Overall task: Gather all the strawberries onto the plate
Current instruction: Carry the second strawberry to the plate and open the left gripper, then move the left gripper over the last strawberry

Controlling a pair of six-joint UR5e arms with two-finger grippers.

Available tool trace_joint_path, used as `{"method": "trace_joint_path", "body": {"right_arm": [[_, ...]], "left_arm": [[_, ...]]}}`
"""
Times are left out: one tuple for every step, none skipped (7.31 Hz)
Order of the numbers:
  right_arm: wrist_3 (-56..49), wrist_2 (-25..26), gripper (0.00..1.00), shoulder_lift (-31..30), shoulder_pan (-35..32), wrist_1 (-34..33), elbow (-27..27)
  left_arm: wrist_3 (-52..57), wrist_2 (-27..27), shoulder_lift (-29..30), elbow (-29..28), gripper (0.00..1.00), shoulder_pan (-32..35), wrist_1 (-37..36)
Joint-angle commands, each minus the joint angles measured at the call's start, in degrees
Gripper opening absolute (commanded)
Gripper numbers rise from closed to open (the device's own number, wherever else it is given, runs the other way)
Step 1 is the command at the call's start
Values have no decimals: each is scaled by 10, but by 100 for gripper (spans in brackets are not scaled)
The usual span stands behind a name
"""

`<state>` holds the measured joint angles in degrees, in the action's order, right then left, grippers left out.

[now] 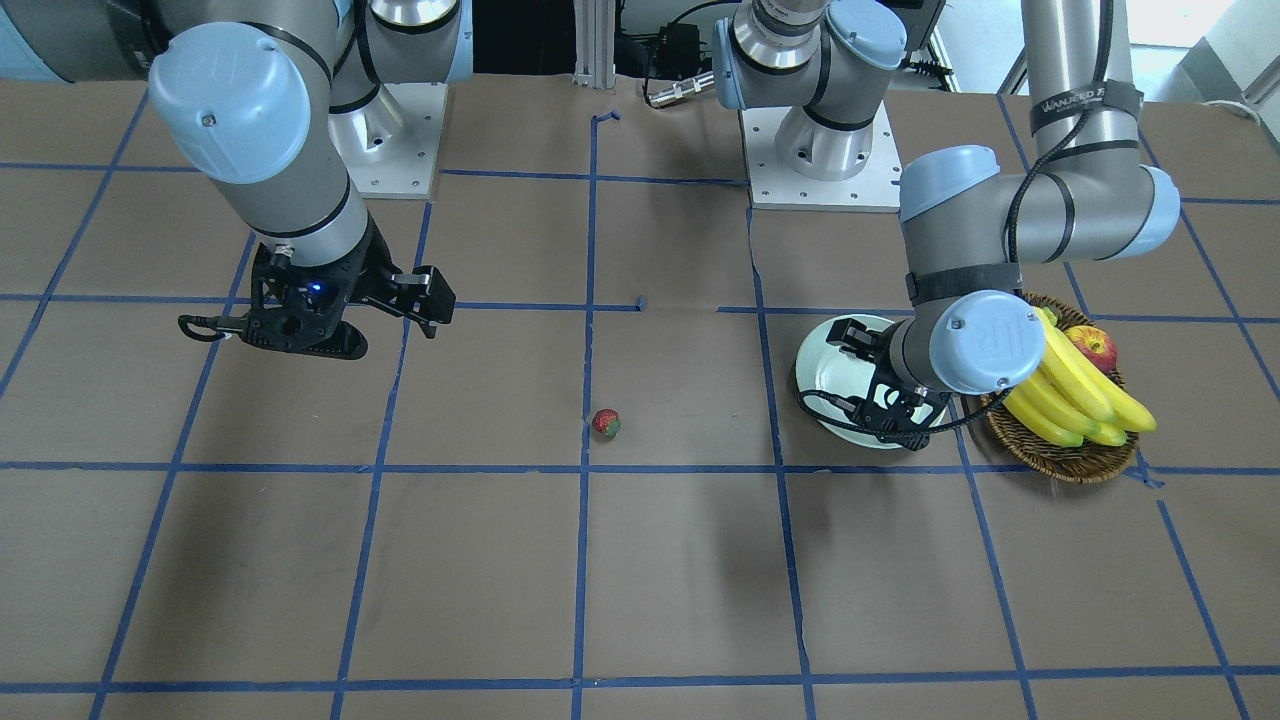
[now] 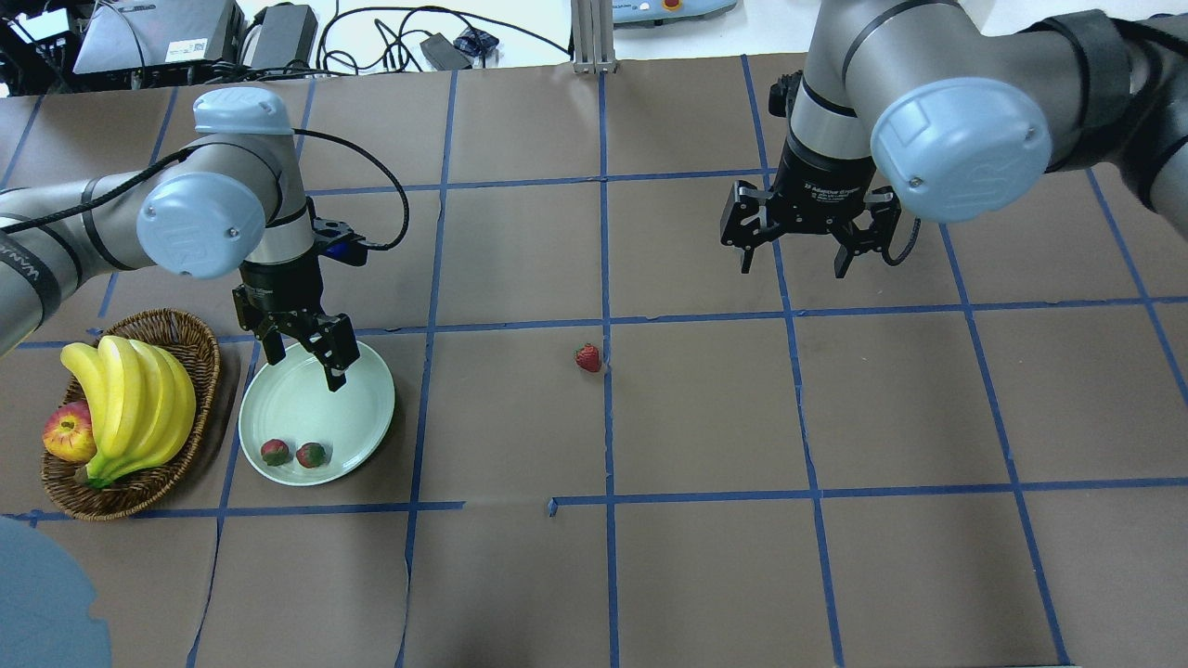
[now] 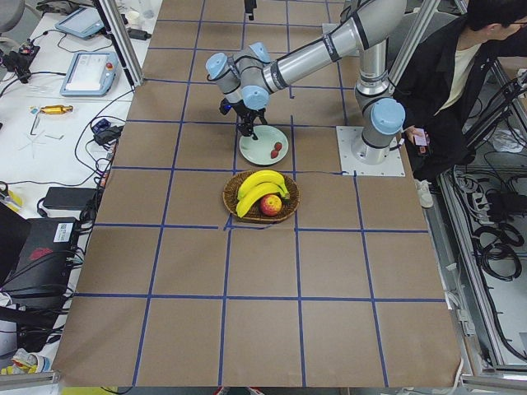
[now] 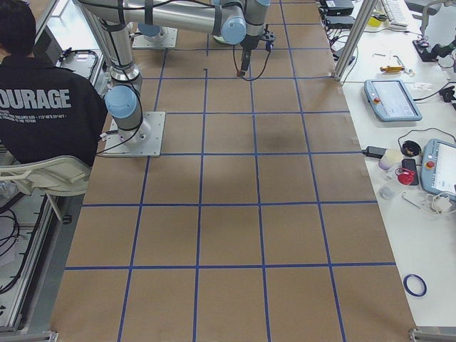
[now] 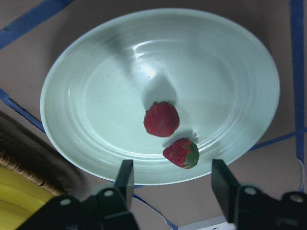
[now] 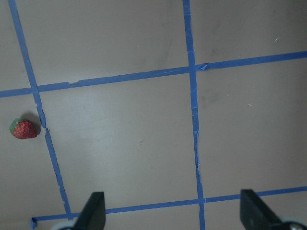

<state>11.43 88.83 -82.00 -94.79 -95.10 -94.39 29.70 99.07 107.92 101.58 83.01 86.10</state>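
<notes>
round pale mint-green glossy plate (image 2: 362, 390): holds two small red strawberries (image 2: 275, 452) side by side
third strawberry (image 2: 587, 357): on brown table (image 2: 705, 417), well apart from plate
left gripper (image 2: 306, 369): spread, empty, over plate
right gripper (image 2: 794, 269): spread, empty

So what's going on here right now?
The robot is gathering strawberries onto the plate. Two strawberries already lie in it, side by side near its rim. The left pincer hangs open and empty over the plate. The third strawberry lies alone on the table near the middle. The right pincer is open and empty above the table, off to the side of that strawberry, not yet over it.
</notes>
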Motion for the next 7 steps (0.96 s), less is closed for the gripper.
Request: {"method": "trace_joint_path", "body": {"right_arm": [[-1, 0, 100, 0, 0, 0, 0], [-3, 0, 100, 0, 0, 0, 0], [-3, 1, 100, 0, 0, 0, 0], [-3, 1, 100, 0, 0, 0, 0], [-5, 9, 100, 0, 1, 0, 0], [-6, 15, 100, 0, 2, -1, 0], [-11, 17, 100, 0, 3, -2, 1]], "left_arm": [[-72, -88, -3, -17, 100, 15, -3], [-115, -107, -1, -30, 100, 44, -33], [-187, -154, 8, -30, 100, 77, -85], [-245, -192, 13, -28, 100, 98, -128], [-275, -234, 22, -28, 100, 111, -132], [-285, -277, 33, -27, 100, 119, -160], [-312, -296, 48, -26, 100, 133, -173]]}}
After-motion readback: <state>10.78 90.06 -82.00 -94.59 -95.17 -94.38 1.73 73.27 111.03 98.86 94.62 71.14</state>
